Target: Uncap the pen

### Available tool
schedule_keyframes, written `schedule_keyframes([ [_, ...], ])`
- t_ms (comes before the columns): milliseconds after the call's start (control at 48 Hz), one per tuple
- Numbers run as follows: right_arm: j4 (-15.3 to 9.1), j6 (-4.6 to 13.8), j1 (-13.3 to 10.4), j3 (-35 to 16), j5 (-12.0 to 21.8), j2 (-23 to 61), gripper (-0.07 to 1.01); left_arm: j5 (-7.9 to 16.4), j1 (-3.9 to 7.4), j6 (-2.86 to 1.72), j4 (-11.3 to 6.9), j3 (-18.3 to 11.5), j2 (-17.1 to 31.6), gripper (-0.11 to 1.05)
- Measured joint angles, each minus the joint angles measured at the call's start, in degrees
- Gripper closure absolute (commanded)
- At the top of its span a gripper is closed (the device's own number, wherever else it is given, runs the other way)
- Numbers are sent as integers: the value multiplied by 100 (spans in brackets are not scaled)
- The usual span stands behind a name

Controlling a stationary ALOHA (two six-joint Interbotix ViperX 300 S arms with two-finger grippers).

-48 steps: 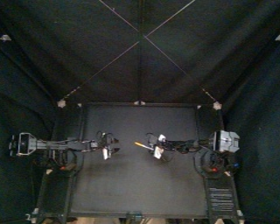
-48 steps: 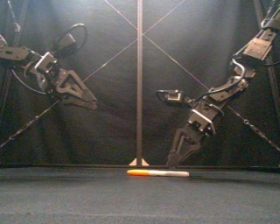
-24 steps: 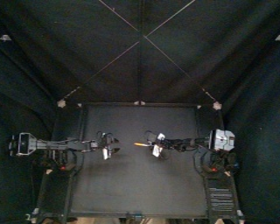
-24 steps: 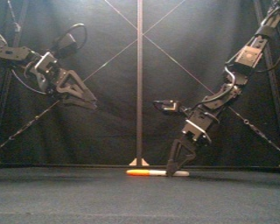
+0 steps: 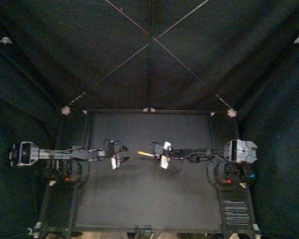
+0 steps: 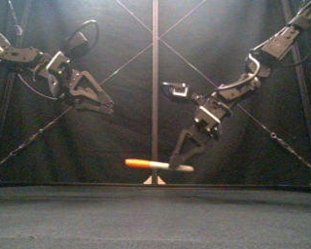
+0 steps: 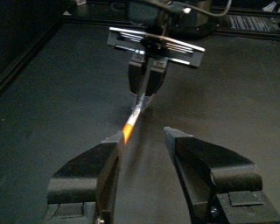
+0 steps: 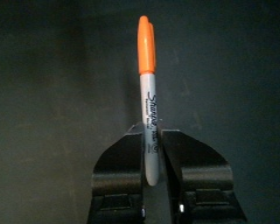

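Note:
A marker pen (image 6: 158, 164) with a white barrel and an orange cap (image 6: 136, 162) hangs level above the table. My right gripper (image 6: 185, 165) is shut on the barrel's uncapped end. In the right wrist view the pen (image 8: 147, 87) sticks straight out from between the jaws, with the cap (image 8: 143, 39) at the far end. My left gripper (image 6: 109, 105) is open, higher up and to the left of the pen. The left wrist view shows its open jaws (image 7: 143, 166) facing the capped end (image 7: 129, 131), which points toward them with a gap between. From above, the pen (image 5: 149, 154) lies between both grippers.
The black table (image 5: 139, 201) holds nothing else in view. Black curtains close the sides and back.
My right gripper closed on the pen where it lay on the table and lifted it clear. The left arm has risen slightly and stays open.

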Motion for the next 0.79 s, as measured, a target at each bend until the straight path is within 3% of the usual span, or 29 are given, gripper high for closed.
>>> schedule_keyframes([
  [167,-422,26,141,-246,26,-290,51,-9,-158,0,0,-18,-79,15],
  [312,-598,-9,176,-290,44,-387,51,-9,-343,0,-9,-9,-185,15],
  [521,-747,0,255,-343,44,-483,51,-9,-378,-18,0,-9,-308,15],
  [562,-756,-26,272,-369,44,-501,51,-9,-396,-35,-18,-9,-316,15],
  [792,-826,-26,325,-527,44,-510,51,-9,-422,-35,-176,-9,-325,15],
])
